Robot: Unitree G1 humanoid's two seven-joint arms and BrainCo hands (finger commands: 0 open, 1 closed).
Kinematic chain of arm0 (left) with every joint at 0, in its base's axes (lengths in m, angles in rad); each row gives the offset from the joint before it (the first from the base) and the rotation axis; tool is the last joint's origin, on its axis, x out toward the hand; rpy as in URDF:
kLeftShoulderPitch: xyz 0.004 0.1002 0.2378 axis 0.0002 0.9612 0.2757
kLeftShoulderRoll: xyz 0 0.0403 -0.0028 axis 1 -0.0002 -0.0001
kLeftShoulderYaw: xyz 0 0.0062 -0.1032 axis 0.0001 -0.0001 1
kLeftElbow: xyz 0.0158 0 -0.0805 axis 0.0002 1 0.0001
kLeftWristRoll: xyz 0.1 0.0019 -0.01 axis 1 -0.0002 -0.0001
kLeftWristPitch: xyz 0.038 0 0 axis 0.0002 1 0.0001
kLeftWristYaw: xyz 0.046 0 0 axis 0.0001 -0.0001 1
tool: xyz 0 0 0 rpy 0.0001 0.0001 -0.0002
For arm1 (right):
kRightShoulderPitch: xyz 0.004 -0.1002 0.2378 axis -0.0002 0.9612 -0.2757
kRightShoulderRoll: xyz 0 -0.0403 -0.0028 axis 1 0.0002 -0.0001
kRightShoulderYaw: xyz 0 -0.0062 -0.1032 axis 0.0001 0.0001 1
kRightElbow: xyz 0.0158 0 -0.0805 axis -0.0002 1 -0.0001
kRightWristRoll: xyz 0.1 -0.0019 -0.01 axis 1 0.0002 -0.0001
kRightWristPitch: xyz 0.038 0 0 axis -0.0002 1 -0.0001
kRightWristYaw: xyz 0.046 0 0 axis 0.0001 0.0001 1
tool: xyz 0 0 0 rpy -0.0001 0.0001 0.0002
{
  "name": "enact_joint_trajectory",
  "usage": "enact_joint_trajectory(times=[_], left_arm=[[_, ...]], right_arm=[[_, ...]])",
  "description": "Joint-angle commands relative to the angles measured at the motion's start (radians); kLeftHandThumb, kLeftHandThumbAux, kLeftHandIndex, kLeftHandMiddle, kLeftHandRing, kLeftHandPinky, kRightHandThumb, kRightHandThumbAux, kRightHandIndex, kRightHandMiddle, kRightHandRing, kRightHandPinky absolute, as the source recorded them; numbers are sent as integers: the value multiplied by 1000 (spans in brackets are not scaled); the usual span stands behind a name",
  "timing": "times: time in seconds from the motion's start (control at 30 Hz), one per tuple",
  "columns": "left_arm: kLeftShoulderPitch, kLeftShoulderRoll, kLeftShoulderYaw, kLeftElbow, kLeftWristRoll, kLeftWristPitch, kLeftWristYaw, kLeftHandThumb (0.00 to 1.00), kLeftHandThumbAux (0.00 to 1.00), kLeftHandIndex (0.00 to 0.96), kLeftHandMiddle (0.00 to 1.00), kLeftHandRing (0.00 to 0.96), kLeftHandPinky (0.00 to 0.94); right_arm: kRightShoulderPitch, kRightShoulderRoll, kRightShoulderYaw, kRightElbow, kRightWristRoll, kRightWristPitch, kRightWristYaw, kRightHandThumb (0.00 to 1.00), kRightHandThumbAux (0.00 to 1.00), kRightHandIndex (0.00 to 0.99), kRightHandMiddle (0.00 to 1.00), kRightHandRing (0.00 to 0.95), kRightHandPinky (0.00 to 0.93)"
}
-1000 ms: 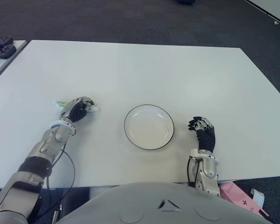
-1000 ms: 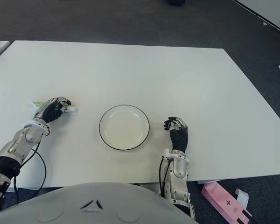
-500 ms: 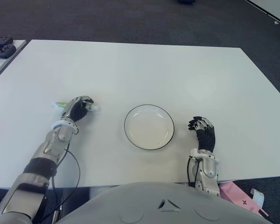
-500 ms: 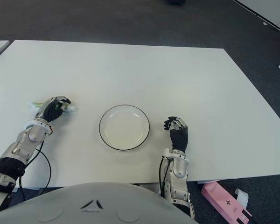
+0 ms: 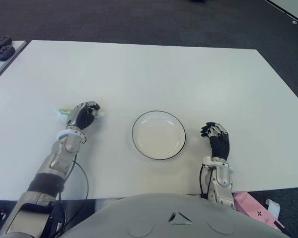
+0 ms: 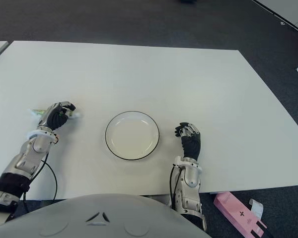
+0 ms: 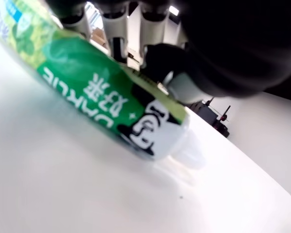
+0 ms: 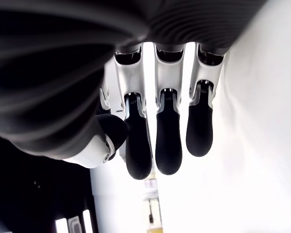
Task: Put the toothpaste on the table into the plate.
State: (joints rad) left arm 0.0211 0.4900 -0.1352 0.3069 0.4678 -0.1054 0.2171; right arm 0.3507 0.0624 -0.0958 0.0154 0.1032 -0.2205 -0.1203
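The toothpaste point(image 7: 97, 92) is a green tube with a white cap, lying low against the white table point(image 5: 154, 69) left of the plate. Its green tail point(image 5: 64, 111) and cap point(image 5: 102, 114) stick out on either side of my left hand point(image 5: 83, 115), whose fingers are curled over the tube with the thumb pressed against it. The white plate point(image 5: 159, 113) with a dark rim sits at the table's middle front, and nothing lies in it. My right hand point(image 5: 216, 140) shows to the right of the plate, its fingers point(image 8: 167, 141) relaxed and holding nothing.
A pink box point(image 5: 252, 206) lies on the floor past the table's front right corner. Dark objects point(image 5: 0, 48) sit on a second surface at the far left. A black cable point(image 5: 83, 179) loops beside my left forearm near the front edge.
My left hand has stayed wrapped on the toothpaste at nearly the same spot, while its forearm and elbow swung inward toward the body. The right hand and plate have not moved.
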Motion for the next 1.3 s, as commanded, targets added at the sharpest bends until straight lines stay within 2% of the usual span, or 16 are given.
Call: enact_joint_trajectory(times=[0.03, 0.23, 0.37, 0.8, 0.97, 1.07, 1.1, 1.2, 1.27, 1.3], left_arm=[[2, -10, 17, -78, 36, 23, 27, 851, 668, 407, 538, 912, 890], [14, -11, 37, -124, 51, 29, 36, 851, 666, 413, 541, 925, 900], [38, 3, 85, -198, 39, 32, 25, 852, 665, 417, 541, 931, 898], [61, -15, 140, -307, 52, 48, 24, 853, 664, 420, 540, 935, 896], [80, 14, 156, -368, 63, 44, -4, 853, 665, 418, 541, 931, 894], [98, 74, 172, -382, 90, -32, -1, 849, 667, 407, 542, 909, 871], [101, 82, 175, -382, 95, -43, -1, 808, 676, 420, 671, 903, 857], [111, 113, 182, -381, 123, -66, 0, 756, 683, 436, 817, 882, 813], [119, 151, 184, -385, 155, -69, -19, 743, 683, 441, 828, 849, 748], [123, 171, 185, -389, 171, -67, -35, 739, 681, 442, 789, 794, 678]], right_arm=[[3, 30, 2, 35, 3, 30, -8, 705, 723, 431, 569, 550, 537], [2, 31, 4, 36, 0, 26, -9, 705, 723, 431, 569, 549, 533], [0, 28, 5, 40, -5, 23, -10, 705, 723, 431, 568, 546, 532], [0, 26, 6, 50, -7, 17, -4, 706, 723, 431, 564, 546, 538], [3, 28, 8, 47, -7, 17, -5, 706, 723, 431, 564, 547, 536], [6, 30, 9, 44, -7, 16, -5, 706, 723, 431, 565, 547, 533], [6, 31, 10, 44, -6, 16, -5, 706, 723, 431, 565, 546, 532], [8, 31, 11, 42, -7, 15, -6, 706, 723, 431, 565, 546, 532], [9, 32, 11, 42, -6, 18, -6, 706, 723, 431, 565, 546, 531], [9, 32, 10, 42, -6, 20, -6, 706, 723, 431, 566, 546, 534]])
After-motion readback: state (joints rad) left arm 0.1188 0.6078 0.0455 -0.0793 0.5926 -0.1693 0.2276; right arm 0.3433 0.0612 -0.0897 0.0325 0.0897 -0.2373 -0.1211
